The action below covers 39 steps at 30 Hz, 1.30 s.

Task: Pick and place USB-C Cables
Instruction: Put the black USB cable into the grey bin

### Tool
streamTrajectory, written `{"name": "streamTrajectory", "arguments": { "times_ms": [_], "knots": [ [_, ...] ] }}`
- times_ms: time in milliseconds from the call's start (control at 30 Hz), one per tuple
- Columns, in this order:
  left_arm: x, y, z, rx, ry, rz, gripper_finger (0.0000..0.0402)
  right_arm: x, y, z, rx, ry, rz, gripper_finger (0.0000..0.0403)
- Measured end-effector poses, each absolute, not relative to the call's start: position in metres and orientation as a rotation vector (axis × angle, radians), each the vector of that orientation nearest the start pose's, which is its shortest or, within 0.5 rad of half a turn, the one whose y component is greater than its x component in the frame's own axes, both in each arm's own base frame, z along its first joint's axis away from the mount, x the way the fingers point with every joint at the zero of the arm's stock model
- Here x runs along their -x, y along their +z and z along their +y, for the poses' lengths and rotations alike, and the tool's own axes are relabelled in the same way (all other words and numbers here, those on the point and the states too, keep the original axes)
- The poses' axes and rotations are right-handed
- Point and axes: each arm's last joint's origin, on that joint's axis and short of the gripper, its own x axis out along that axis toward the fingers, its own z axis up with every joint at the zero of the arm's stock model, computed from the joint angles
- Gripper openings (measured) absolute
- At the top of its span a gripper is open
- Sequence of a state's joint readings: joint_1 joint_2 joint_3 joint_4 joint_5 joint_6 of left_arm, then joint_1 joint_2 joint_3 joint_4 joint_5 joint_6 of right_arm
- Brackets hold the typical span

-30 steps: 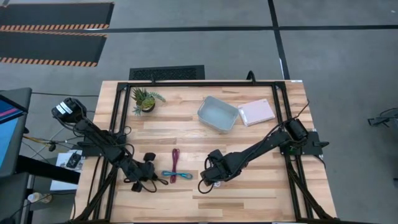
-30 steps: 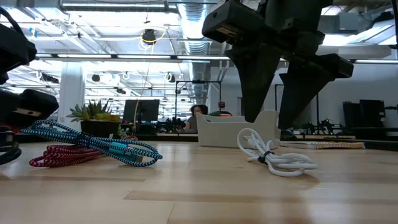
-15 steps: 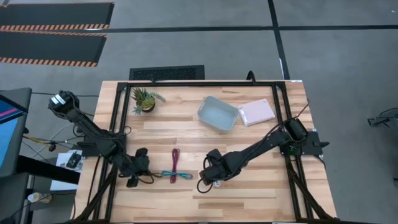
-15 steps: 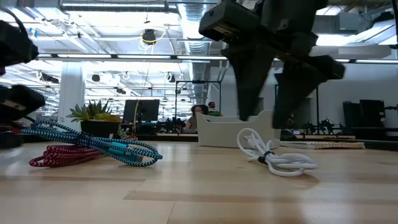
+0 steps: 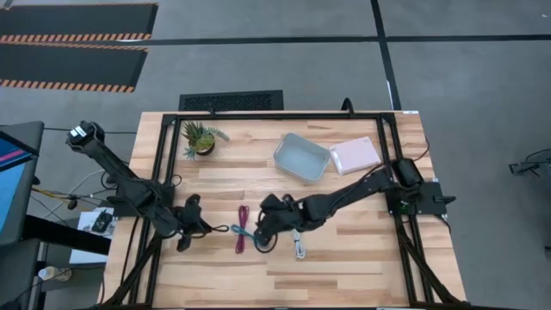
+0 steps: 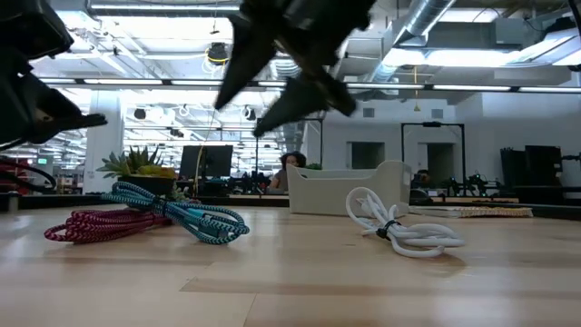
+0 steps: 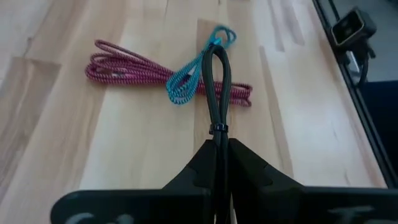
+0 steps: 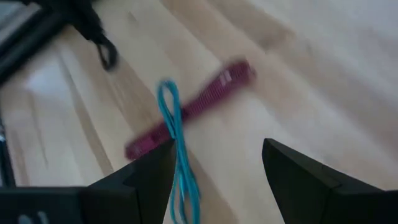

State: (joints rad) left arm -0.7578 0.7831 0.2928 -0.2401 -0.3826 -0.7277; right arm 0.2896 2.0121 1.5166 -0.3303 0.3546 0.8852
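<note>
My left gripper (image 5: 191, 229) (image 7: 219, 148) is near the table's left side, shut on the black cable (image 7: 216, 81). The maroon cable (image 5: 241, 229) (image 7: 124, 65) lies flat on the wood with the teal cable (image 7: 189, 81) (image 6: 186, 213) crossing it. My right gripper (image 5: 260, 236) (image 8: 214, 168) hovers open just above these two, tipped toward the left. In its wrist view the teal cable (image 8: 177, 146) runs under the gap and the maroon one (image 8: 199, 106) lies ahead. The white cable (image 5: 299, 245) (image 6: 399, 229) rests coiled to the right of that gripper. My left gripper pinches the black cable bundle between its two fingers, near one end, just behind the small tie (image 7: 217, 129). The fingers lie along the cable, slanting down toward the table's right. The looped free end (image 7: 215, 53) sticks out straight ahead toward the teal and maroon cables.
A grey bin (image 5: 302, 158) sits at the far middle of the table with a pink notebook beside it. A small potted plant (image 5: 200, 138) stands far left. Black frame rails (image 5: 159, 181) run along both table sides. Bare wood lies near the front edge.
My right gripper swung from above the white cable toward the table's left, tipped over, and now hangs over the teal and maroon cables, fingers still open. My left gripper, holding the black cable, rose and drew back a little toward the left edge.
</note>
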Motion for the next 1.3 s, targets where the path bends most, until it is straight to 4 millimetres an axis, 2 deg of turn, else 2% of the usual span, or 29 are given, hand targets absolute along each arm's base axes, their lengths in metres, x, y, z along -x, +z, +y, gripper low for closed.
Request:
{"name": "streamTrajectory", "arguments": {
  "times_ms": [100, 267, 400, 533, 700, 833, 933, 1067, 1167, 1300],
  "knots": [
    [-0.114, 0.168, -0.092, 0.311, -0.104, 0.668, 0.0005, -0.432, 0.223, 0.107, -0.512, -0.361, 0.595, 0.0265],
    [-0.114, 0.177, -0.088, 0.297, -0.049, 0.553, 0.0005, -0.432, 0.261, 0.100, -0.324, -0.382, 0.390, 0.0265],
    [-0.117, 0.190, -0.086, 0.287, 0.010, 0.389, 0.0005, -0.427, 0.287, 0.097, -0.151, -0.379, 0.300, 0.0265],
    [-0.123, 0.211, -0.086, 0.277, 0.010, 0.192, 0.0005, -0.415, 0.312, 0.089, -0.027, -0.373, 0.281, 0.0265],
    [-0.129, 0.233, -0.082, 0.225, 0.006, 0.004, 0.0006, -0.378, 0.357, 0.075, 0.088, -0.384, 0.291, 0.0265],
    [-0.132, 0.242, -0.077, 0.179, 0.035, -0.070, 0.0006, -0.333, 0.400, 0.060, 0.116, -0.417, 0.274, 0.0265],
    [-0.135, 0.248, -0.072, 0.150, 0.063, -0.086, 0.0006, -0.297, 0.419, 0.050, 0.118, -0.460, 0.266, 0.0265],
    [-0.139, 0.258, -0.066, 0.113, 0.072, -0.113, 0.0006, -0.250, 0.409, 0.037, 0.085, -0.531, 0.257, 0.0265],
    [-0.143, 0.264, -0.060, 0.075, 0.082, -0.132, 0.0006, -0.220, 0.382, 0.030, -0.013, -0.579, 0.237, 0.0265],
    [-0.149, 0.276, -0.047, 0.021, 0.132, -0.133, 0.0006, -0.200, 0.338, 0.024, -0.100, -0.611, 0.178, 0.0265]
  ]
}}
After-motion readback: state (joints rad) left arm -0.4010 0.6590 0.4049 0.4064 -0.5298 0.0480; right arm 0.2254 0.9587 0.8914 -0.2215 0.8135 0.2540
